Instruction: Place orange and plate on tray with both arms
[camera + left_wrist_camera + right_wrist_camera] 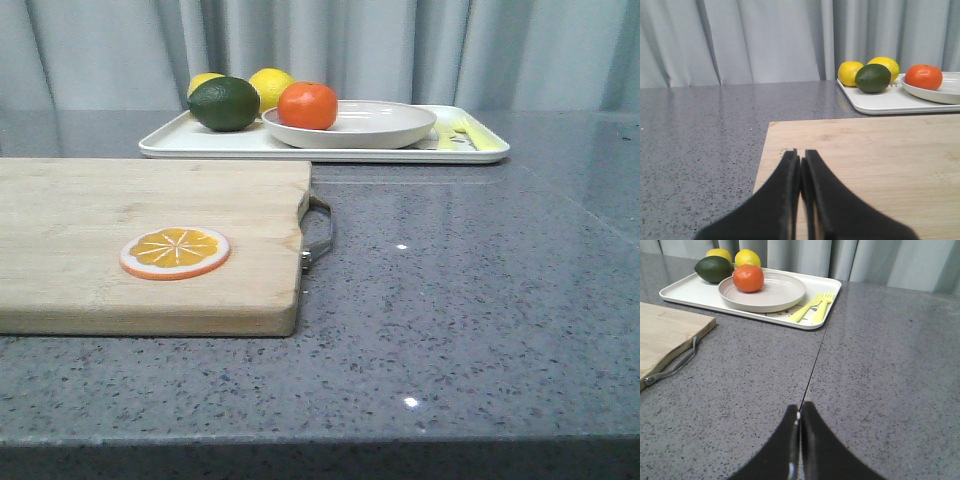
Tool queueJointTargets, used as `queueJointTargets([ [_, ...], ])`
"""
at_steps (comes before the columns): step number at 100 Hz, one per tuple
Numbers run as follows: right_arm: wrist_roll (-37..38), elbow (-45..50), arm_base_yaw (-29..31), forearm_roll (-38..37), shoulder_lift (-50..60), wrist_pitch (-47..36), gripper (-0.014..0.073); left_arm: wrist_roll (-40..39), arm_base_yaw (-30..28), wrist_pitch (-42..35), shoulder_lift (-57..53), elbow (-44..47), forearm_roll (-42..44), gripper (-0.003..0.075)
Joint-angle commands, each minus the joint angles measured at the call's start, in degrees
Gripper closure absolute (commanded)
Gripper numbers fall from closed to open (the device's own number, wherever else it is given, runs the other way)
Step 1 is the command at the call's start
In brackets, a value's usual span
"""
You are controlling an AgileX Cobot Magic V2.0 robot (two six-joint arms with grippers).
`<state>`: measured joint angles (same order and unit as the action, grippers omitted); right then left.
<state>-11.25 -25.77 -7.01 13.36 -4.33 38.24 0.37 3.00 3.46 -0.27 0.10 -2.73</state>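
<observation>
At the far side of the grey speckled stone worktop [480, 330] lies the flat rectangular white tray [180, 143]. On it sits the wide shallow off-white plate [385, 125], the round glossy orange [307, 105] inside at its left edge. Left of the plate lie a dark green lime [224, 103] and, behind it, two yellow lemons [271, 85]. Nearer, to the left, lies a wooden cutting board with a metal handle [120, 215] bearing a flat round orange slice [175, 252].

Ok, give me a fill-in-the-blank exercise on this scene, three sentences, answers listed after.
1. The orange sits on the ____, which rests on the tray.
2. The orange slice lies on the wooden ____.
3. Beside the two lemons on the tray lies a dark ____ lime.

Missing words: plate; cutting board; green
</observation>
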Motion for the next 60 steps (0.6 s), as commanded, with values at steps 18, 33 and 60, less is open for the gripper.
queueJointTargets([
  [18, -0.47, -1.18, 0.05, 0.41, -0.55, -4.59, 0.0579, 0.03, -4.13, -3.46, -1.92, 0.46, 0.28, 0.0740],
  [33, -0.47, -1.18, 0.05, 0.41, -0.55, -4.59, 0.0579, 0.03, -4.22, -1.69, -1.92, 0.46, 0.28, 0.0740],
  [60, -0.47, -1.18, 0.05, 0.41, -0.55, -4.59, 0.0579, 0.03, -4.22, -2.27, -1.92, 0.46, 0.28, 0.0740],
])
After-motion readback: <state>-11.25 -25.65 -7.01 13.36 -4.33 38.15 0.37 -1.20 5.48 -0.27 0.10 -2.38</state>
